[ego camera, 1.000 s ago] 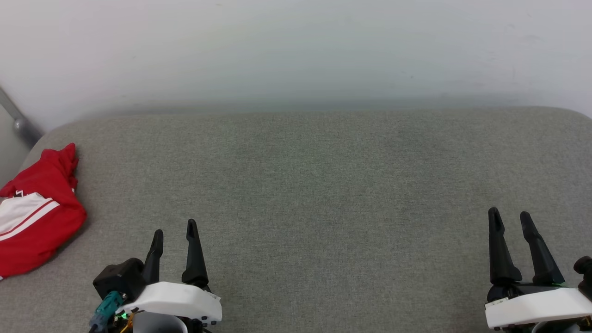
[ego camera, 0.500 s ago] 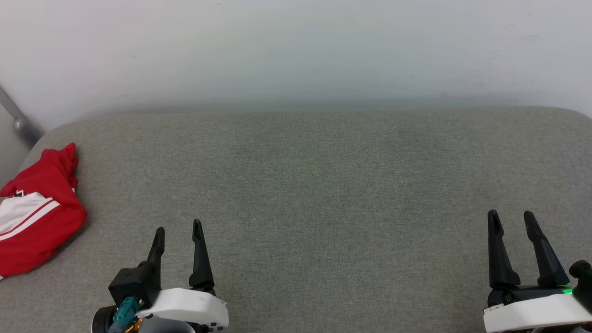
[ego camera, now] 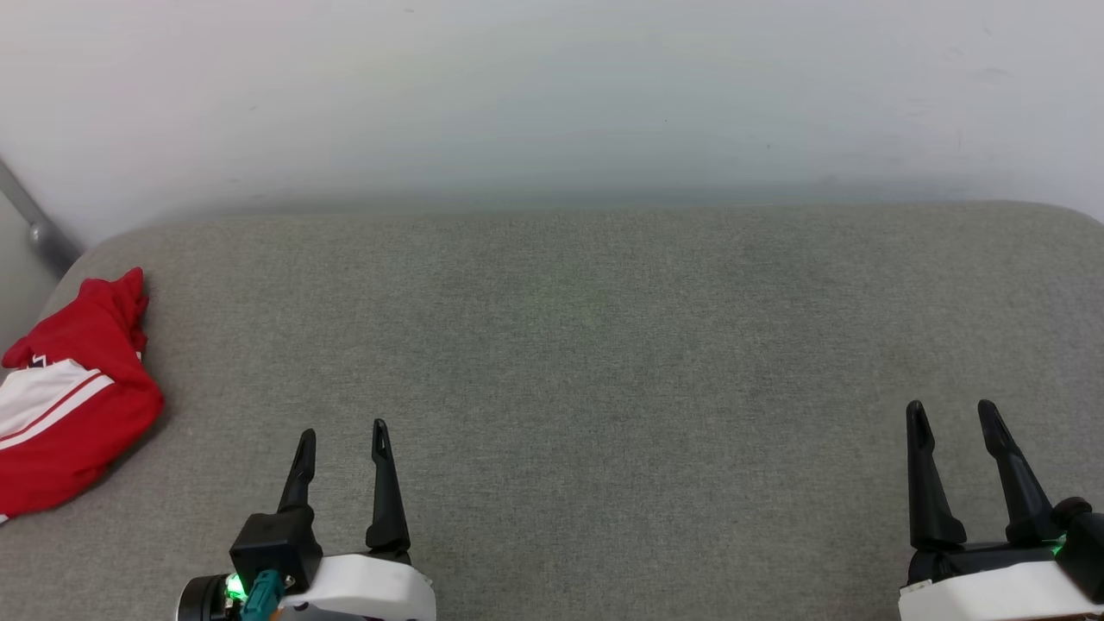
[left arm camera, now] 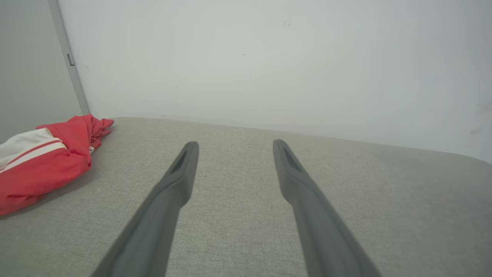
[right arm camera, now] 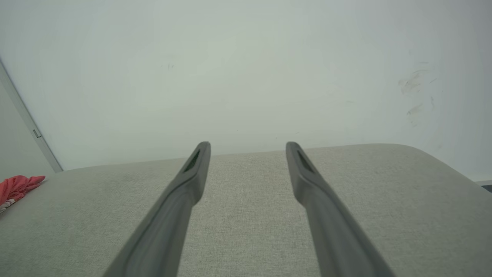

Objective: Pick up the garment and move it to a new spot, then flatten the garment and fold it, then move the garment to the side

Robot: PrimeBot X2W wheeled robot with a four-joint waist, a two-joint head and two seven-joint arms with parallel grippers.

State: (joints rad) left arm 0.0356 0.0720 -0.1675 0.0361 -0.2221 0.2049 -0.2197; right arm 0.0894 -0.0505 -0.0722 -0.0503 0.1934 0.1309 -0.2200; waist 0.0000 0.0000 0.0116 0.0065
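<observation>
Our left end effector (ego camera: pixel 343 429) is wide open. Nothing sits btw its two dark fingers (ego camera: pixel 384 492); in the left wrist view we see just grey cloth in the gap. The tips point away from us, toward the pale wall (ego camera: pixel 552 103). It hangs at the near edge of the counter (ego camera: pixel 604 345), a bit left of the middle. It doesn't touch the cloth top.

Our right end effector (ego camera: pixel 950 405) is wide open too & holds nothing. It is far over on the right side, w/ its tips pointing the same way.

The garment (ego camera: pixel 69 414) lies at the far left end of the counter, bunched in a heap. It is red w/ a white part & a thin red stripe. It is to the left of the left end effector, well apart from it, w/ bare grey cloth between. Part of it runs off the left edge of the head view. From the right end effector it is way across the counter; in the right wrist view a small red bit (right arm camera: pixel 17 184) sits at the far left. A grey strip (ego camera: pixel 34 228) runs up the wall behind the garment.
</observation>
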